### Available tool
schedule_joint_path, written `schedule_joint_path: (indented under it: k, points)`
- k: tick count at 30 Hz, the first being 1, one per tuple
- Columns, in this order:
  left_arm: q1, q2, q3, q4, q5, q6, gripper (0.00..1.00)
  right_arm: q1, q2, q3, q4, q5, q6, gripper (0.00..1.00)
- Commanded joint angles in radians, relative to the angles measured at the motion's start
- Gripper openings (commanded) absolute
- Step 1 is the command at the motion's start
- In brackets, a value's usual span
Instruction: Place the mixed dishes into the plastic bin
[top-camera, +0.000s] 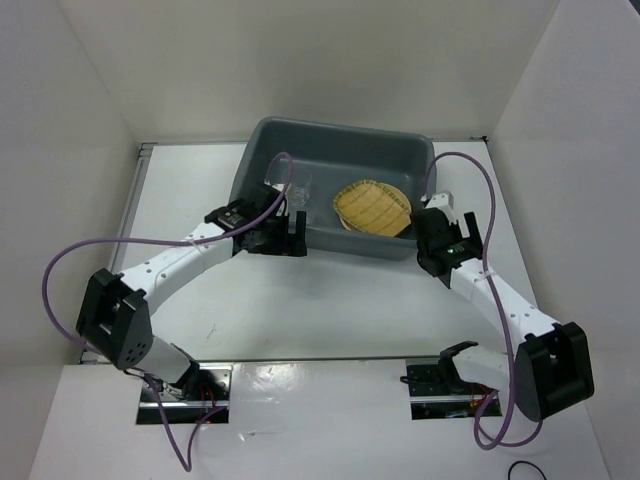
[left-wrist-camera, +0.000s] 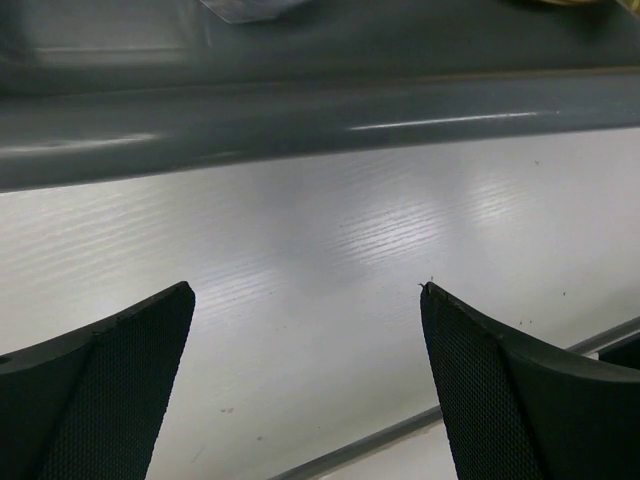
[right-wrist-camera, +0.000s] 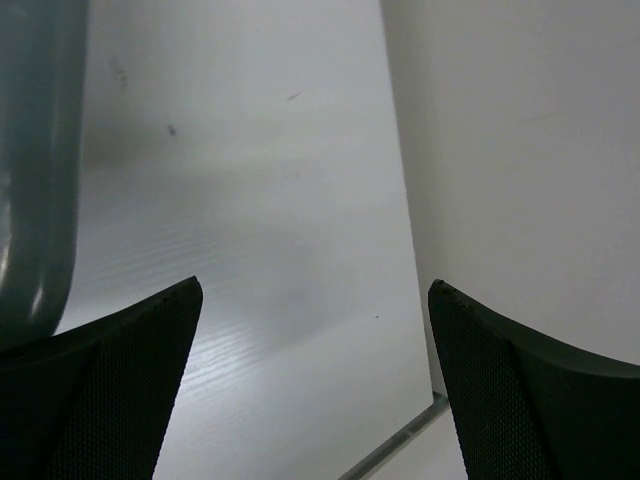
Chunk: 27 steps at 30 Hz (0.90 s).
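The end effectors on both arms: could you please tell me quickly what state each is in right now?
Left end effector: open, holding nothing.
Right end effector: open, holding nothing.

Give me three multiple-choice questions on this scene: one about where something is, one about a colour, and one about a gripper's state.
1. Where is the yellow slatted tray?
A) held by a gripper
B) inside the bin
C) leaning against the outside of the bin

2. What colour is the bin?
A) dark grey
B) red
C) white

3. The left gripper is:
A) shut on a cup
B) open and empty
C) shut on a plate

Answers:
1. B, the top view shows the tray lying within the bin's walls.
2. A, its walls and rim are dark grey.
3. B, the left wrist view shows its fingers apart with nothing between them.
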Motion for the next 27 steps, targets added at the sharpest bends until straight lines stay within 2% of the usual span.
schedule_joint_path:
  k: [1,7,11,13,21,23,27]
  points:
    - [-0.012,0.046,0.051,0.055,0.059,0.032,1.00,0.029,-0.022,0.022,-0.099,-0.191,-0.054,0.99]
    - [-0.032,0.140,0.106,0.046,0.048,0.080,1.00,0.089,0.001,0.067,-0.151,-0.215,-0.141,0.99]
    - [-0.032,0.204,0.155,0.046,0.048,0.091,1.00,0.110,0.010,0.122,-0.243,-0.332,-0.150,0.99]
    - [-0.032,0.242,0.194,0.046,0.048,0.091,1.00,0.135,0.019,0.131,-0.243,-0.342,-0.141,0.99]
    - [-0.032,0.307,0.298,0.027,0.048,0.109,1.00,0.149,0.130,0.162,-0.020,-0.184,-0.219,0.99]
    - [-0.032,0.307,0.312,0.018,0.048,0.109,1.00,0.121,0.182,0.191,0.037,-0.169,-0.230,0.99]
    - [-0.032,0.298,0.323,0.007,0.048,0.109,1.00,0.034,0.251,0.281,0.047,-0.201,-0.230,0.99]
